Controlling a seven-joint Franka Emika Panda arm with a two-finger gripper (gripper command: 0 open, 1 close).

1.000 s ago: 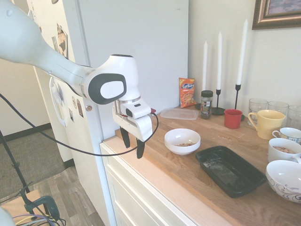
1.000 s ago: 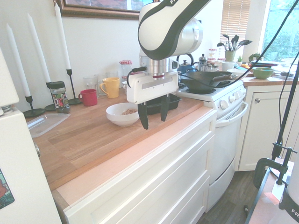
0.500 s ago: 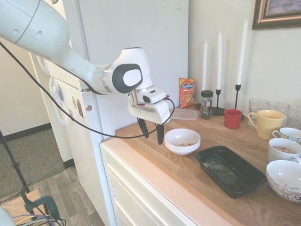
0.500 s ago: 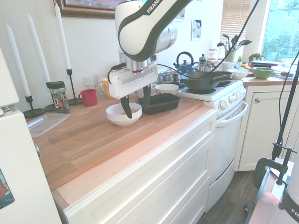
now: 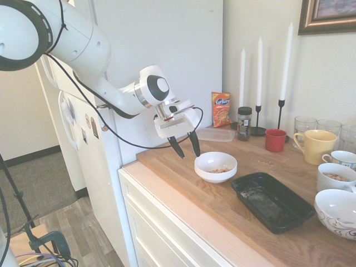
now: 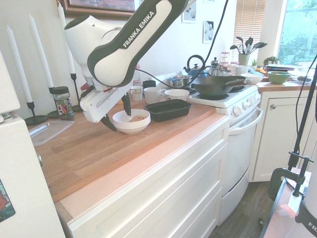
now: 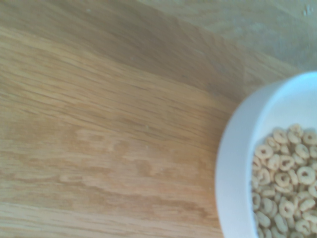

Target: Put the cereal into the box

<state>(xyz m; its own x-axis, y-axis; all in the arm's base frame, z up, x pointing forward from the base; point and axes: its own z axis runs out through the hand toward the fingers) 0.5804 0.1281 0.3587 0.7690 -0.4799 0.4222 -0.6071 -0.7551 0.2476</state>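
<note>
Now the white robot arm's two-finger gripper (image 5: 187, 147) hangs tilted over the butcher-block wooden countertop (image 5: 233, 214), its two dark fingers spread wide apart with nothing between them.

Cereal — small tan ring-shaped pieces (image 7: 282, 183) — lies in a loose pile at the bottom of a round white ceramic bowl (image 5: 215, 167). Fingertips sit just beside the bowl's rim, on the side away from the tray; in the second exterior view one fingertip stands close over the rim and the other just outside it, above bare wood. No contact with the bowl can be made out. The wrist view shows one edge of the bowl and the rings inside, the rest of it being wood grain.

Black shallow rectangular plastic tray with rounded corners (image 5: 271, 201) rests flat on the countertop just beside the bowl, on the far side from the gripper — no cereal in it.

Behind the bowl, near the wall: an orange snack bag (image 5: 221, 109) standing upright, a clear flat plastic container (image 5: 212, 134), a small red cup (image 5: 275, 140) and a yellow mug (image 5: 315, 146).
</note>
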